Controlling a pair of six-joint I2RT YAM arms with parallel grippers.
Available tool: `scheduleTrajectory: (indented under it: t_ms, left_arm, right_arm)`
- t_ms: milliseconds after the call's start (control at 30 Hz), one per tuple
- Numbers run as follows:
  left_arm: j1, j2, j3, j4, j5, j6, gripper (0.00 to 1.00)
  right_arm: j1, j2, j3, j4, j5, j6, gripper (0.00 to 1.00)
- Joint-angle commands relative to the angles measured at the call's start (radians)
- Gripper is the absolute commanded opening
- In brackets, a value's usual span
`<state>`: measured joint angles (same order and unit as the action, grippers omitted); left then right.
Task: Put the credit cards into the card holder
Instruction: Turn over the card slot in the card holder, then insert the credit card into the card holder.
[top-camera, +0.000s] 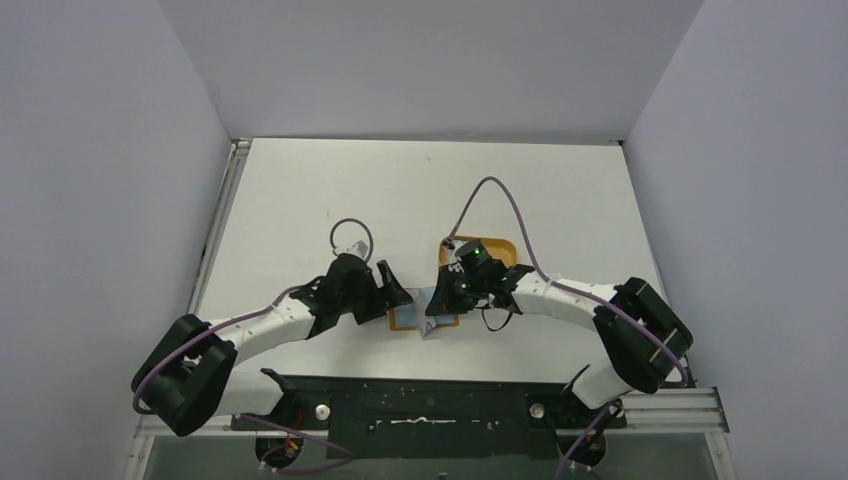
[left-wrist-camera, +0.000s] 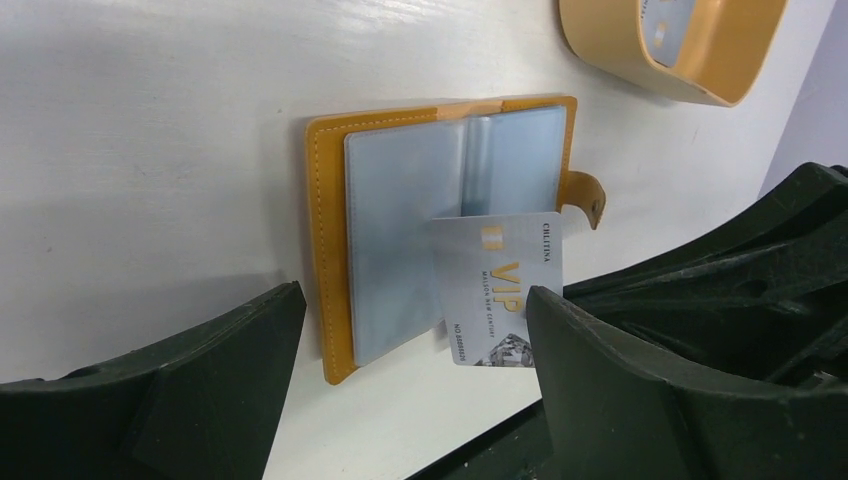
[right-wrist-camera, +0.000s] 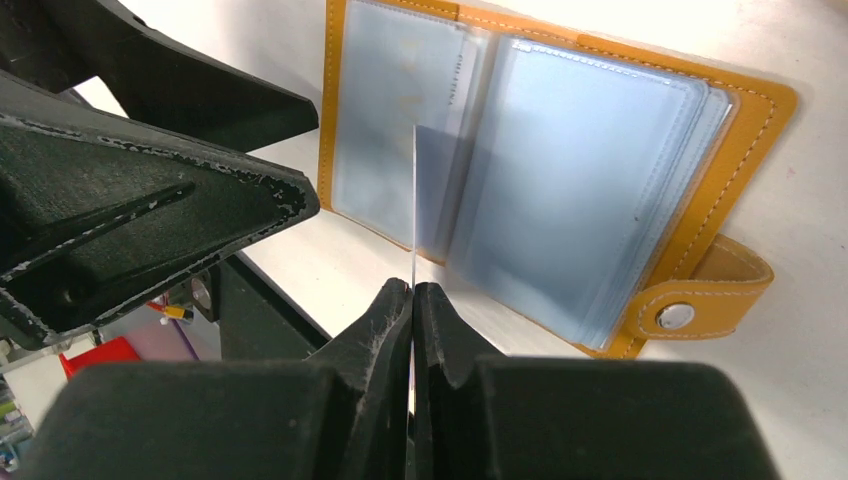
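Observation:
The tan-orange card holder (left-wrist-camera: 325, 250) lies open on the table, its clear pockets facing up and the snap tab (right-wrist-camera: 700, 300) to one side. My right gripper (right-wrist-camera: 412, 290) is shut on a silvery VIP credit card (left-wrist-camera: 500, 290). In the right wrist view the card (right-wrist-camera: 413, 200) shows edge-on, its far end at the pockets near the holder's spine. My left gripper (left-wrist-camera: 415, 370) is open just beside the holder's left edge, one finger on each side, holding nothing. From above, both grippers (top-camera: 395, 290) (top-camera: 440, 300) meet over the holder (top-camera: 405, 320).
An orange rimmed tray (left-wrist-camera: 700, 70) stands just beyond the holder, with a light blue card (left-wrist-camera: 668, 25) inside it. The left finger (right-wrist-camera: 150, 200) sits close beside the held card. White walls enclose the table on three sides.

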<state>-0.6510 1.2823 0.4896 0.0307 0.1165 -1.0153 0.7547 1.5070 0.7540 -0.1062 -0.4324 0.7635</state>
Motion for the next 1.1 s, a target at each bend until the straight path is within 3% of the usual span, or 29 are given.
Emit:
scheduleTrajectory:
  t_ms: [0,333,567,1067]
  left_arm:
    - [0.010,0.029,0.044,0.049,0.016,0.007,0.77]
    - [0.022,0.073,0.089,-0.096,-0.062,0.101,0.51]
    - [0.024,0.125,0.112,-0.080,-0.039,0.125,0.36]
    - [0.025,0.192,0.130,-0.045,-0.005,0.128,0.25]
  right_arm:
    - [0.011,0.011,0.045,0.024,0.016,-0.016,0.00]
    - [-0.073,-0.129,-0.064,0.069,0.059,0.053,0.00]
    - [-0.096,-0.102,-0.079,0.156,0.010,0.089,0.00]
    - [-0.093,-0.002,-0.054,0.181,-0.026,0.114,0.00]
